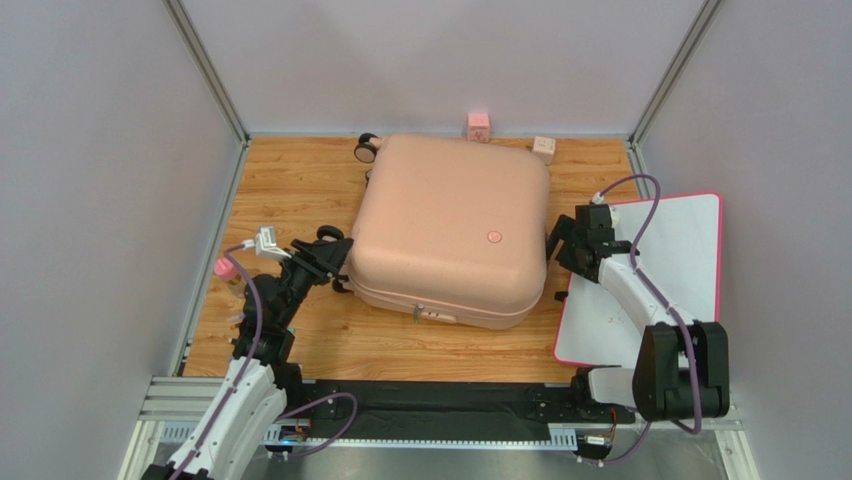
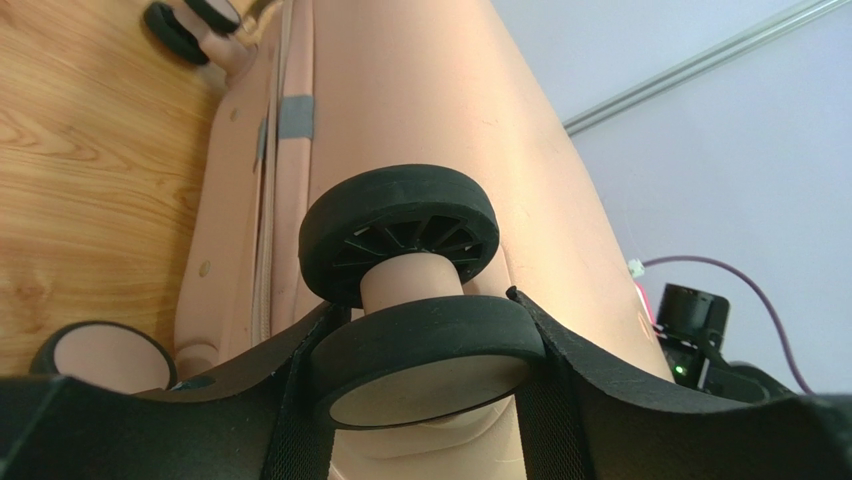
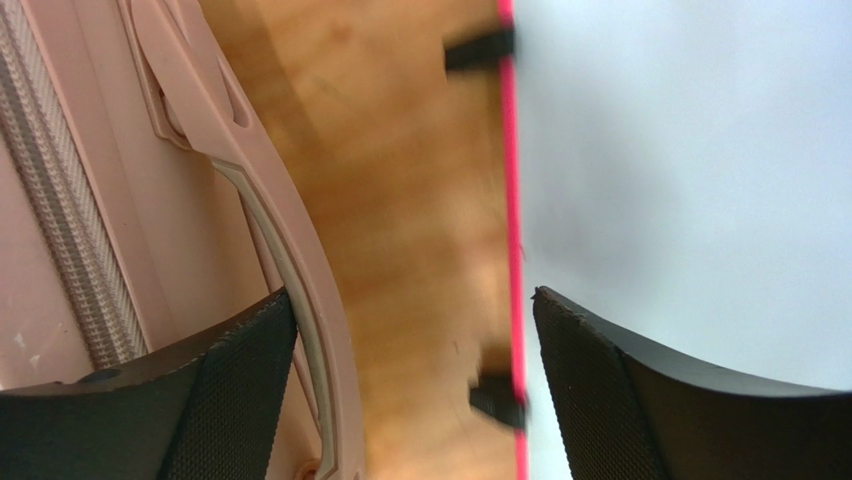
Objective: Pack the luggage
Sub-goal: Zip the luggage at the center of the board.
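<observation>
From above, the luggage [image 1: 450, 230] lies flat and closed in the middle of the wood-grain surface [image 1: 290, 180]. It is a pale pink hard shell with rounded corners and a small round emblem [image 1: 493, 237]. My left claw [image 1: 322, 262] is at its left side by a wheel. My right claw [image 1: 560, 245] sits just beside its right side, in front of the flat white board [image 1: 680, 270] with a pink rim. I judge the job now is to brace the case and work along its side. That calls for a firm, low left grip and a right approach square to the shell, not scraping it.

From my left wrist, that claw is clamped on the wheel [image 2: 425, 355]. It is a twin caster, two matt black discs on a smooth pink hub, with the nearer disc wedged between my fingers. Being round, it would likely twist under an off-axis pull. The shell beside it is glossy and curved.

From my right wrist the view is blurred, and my fingers stand wide apart on nothing. One finely textured black pad [image 3: 230, 390] is right by the curved handle [image 3: 265, 215], though I cannot tell if they touch. A ribbed zip [image 3: 75, 230] runs alongside. To take the handle I would shift sideways until it sits between the pads.
</observation>
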`<state>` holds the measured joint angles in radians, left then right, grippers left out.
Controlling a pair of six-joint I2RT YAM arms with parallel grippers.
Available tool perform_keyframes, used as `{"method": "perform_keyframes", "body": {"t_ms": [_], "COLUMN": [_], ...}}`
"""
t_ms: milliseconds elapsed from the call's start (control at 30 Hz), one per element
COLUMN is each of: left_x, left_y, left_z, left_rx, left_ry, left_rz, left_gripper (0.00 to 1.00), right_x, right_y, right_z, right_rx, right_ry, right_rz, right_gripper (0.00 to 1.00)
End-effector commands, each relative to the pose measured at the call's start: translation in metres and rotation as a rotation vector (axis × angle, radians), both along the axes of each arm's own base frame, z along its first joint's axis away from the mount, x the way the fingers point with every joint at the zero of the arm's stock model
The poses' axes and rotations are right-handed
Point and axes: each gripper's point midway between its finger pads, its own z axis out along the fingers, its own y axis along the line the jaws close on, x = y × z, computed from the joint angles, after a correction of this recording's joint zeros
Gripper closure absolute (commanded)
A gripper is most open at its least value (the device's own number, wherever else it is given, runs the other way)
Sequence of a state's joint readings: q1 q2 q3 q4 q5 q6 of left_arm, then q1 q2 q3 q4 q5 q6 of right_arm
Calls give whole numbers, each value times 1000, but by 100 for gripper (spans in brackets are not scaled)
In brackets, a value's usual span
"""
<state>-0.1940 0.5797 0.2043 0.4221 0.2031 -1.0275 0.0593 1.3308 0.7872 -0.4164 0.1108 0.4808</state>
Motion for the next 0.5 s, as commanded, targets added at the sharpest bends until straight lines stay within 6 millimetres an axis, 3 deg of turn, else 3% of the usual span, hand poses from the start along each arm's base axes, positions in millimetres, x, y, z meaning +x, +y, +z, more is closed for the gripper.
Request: {"method": "perform_keyframes", "body": {"t_ms": [0, 167, 267, 467], "left_x": [-30, -35, -39, -44], "left_y": [-4, -12, -14, -11], "left_z": [91, 96, 106, 107], "left_rx": [74, 74, 63, 83], "left_ry": [-359, -368, -395, -402], "left_rz": [-39, -91, -108, -97], "left_gripper": [100, 100, 100, 100], "right_x": [-28, -41, -46, -61], "right_y": [15, 19, 24, 17], "right_z": [27, 65, 71, 69], "right_rx": [63, 106, 124, 119], "right_ry": [-17, -141, -148, -115], "right_rz": [7, 11, 43, -18], "right_gripper": [13, 9, 5, 6]}}
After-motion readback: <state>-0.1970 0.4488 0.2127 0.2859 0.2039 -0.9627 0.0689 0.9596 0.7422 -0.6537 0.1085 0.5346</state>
